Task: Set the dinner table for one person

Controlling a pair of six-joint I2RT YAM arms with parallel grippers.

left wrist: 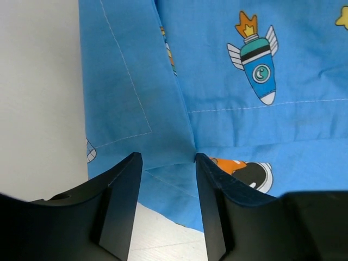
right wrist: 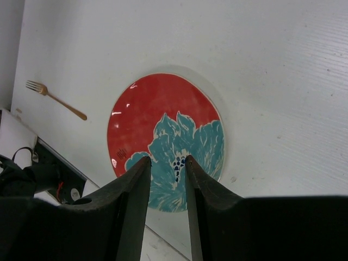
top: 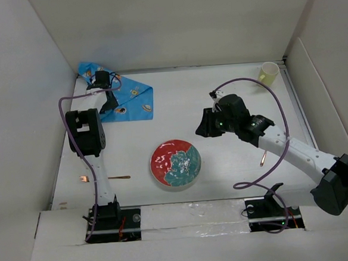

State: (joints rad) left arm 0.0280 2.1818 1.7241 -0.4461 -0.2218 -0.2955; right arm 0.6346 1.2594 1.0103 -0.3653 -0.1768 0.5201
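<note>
Top camera: the dinner table fills the middle of the frame, white and walled. My left gripper sits at the upper left over the blue cloth mat. The right gripper hangs right of centre above bare table. The plate lies low centre with the fork to its left, and a yellow cup stands at the upper right. A thin copper utensil shows beside the right arm; I cannot tell which kind.

Left wrist view: the jaws are parted with nothing clamped, and they straddle a fold in the mat. Bare table shows at the left edge. I judge the step in hand is taking the mat. I would lower until both pads bracket the crease, close on that folded edge alone, then drag it low and flat toward the plate so it does not bunch.

Right wrist view: the jaws are narrowly apart and empty, high over the plate and fork. I would keep this arm out of the mat's path.
</note>
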